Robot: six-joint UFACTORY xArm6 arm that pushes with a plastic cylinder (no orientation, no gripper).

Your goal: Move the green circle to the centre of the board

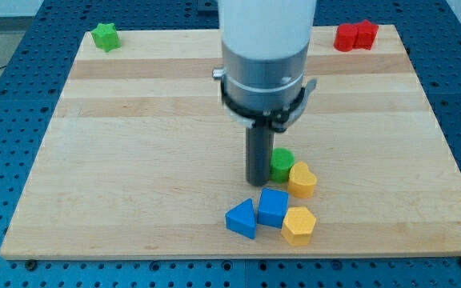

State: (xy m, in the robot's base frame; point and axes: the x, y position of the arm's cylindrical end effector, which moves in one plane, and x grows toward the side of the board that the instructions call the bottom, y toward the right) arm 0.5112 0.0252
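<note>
The green circle (282,164) stands on the wooden board (134,160), right of centre toward the view's bottom. My tip (258,182) is at the end of the dark rod, right against the green circle's left side. A yellow heart-like block (302,180) touches the green circle at its lower right. The arm's white and grey body hides the board's top middle.
A blue cube (273,207), a blue triangle (242,218) and a yellow hexagon (298,225) cluster just below my tip. A green star-like block (106,37) sits at the top left corner. A red block (354,36) sits at the top right.
</note>
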